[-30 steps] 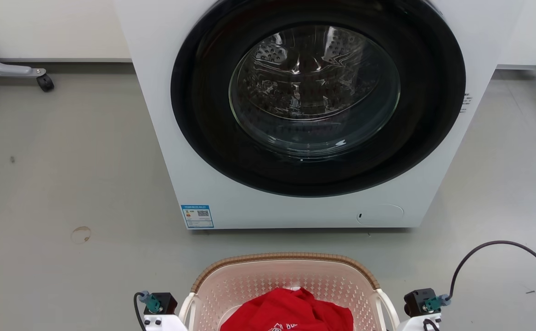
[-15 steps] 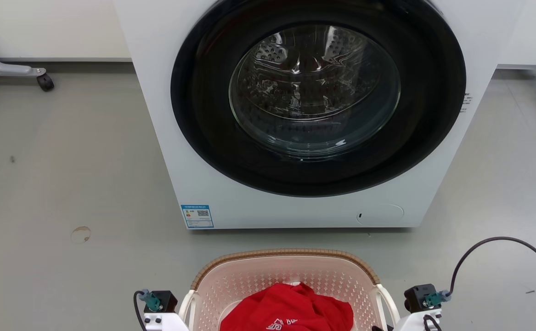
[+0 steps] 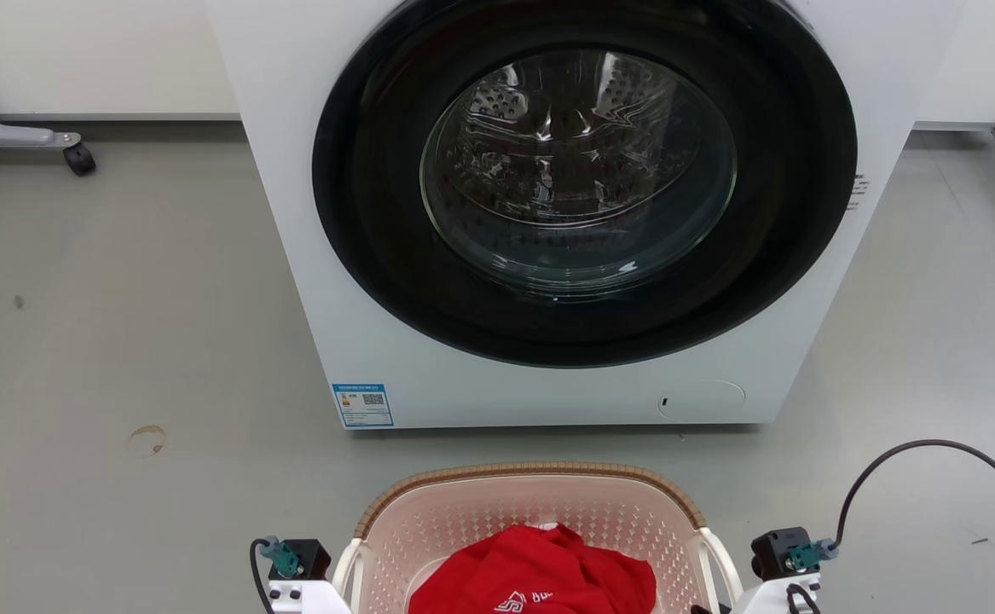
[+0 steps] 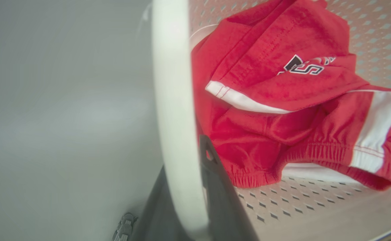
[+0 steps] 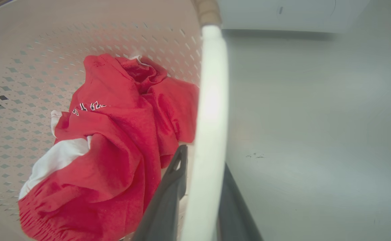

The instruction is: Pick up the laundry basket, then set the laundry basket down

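Faces a shut front-loading washer (image 3: 548, 213) on grey floor (image 3: 122, 298); holds the laundry basket (image 3: 531, 474) just before it, left gripper (image 4: 185, 157) and right gripper (image 5: 203, 157) each clamped on a white handle (image 4: 172, 100); red garment (image 3: 540, 580) inside.

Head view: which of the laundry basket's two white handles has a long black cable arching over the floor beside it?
The right handle of the laundry basket: the cable loops just beyond it. The left handle has no such arch.
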{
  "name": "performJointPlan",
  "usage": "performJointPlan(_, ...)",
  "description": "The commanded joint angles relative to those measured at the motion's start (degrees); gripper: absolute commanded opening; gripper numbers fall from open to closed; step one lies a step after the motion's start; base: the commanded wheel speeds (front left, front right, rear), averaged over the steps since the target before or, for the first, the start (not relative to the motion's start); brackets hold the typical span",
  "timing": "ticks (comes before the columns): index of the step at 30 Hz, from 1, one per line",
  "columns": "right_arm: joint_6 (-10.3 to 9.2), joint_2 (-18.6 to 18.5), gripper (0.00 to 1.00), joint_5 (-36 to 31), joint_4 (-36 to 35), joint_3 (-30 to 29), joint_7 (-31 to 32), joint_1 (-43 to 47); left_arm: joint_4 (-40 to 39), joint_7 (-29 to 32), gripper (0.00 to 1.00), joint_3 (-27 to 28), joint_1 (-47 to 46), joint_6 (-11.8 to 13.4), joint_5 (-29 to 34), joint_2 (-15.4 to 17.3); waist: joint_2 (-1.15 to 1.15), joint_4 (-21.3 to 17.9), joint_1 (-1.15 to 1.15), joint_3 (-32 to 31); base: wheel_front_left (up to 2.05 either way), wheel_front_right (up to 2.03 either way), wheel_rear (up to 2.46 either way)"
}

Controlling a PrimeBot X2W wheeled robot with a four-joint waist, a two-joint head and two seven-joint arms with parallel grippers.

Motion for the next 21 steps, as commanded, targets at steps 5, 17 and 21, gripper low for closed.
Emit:
performJointPlan(5,-0.81,-7.4,0.00,0.3,4.1,-0.1,-1.2,-2.2,2.9,-0.1,0.00,1.2,-2.4,1.6,0.0,9.3,0.00,-0.1,0.00,0.0,0.00,0.00,0.00)
performJointPlan(17,-0.81,-7.4,0.00,0.5,4.1,0.2,-1.2,-2.2,2.9,-0.2,0.00,0.9,-2.6,1.6,-0.2,9.2,0.00,-0.1,0.00,0.1,0.00,0.00,0.00)
performJointPlan(21,-0.81,-7.4,0.00,0.6,4.1,0.3,-1.2,-2.2,2.9,-0.2,0.00,0.9,-2.6,1.6,-0.3,9.3,0.00,-0.2,0.00,0.1,0.00,0.00,0.00)
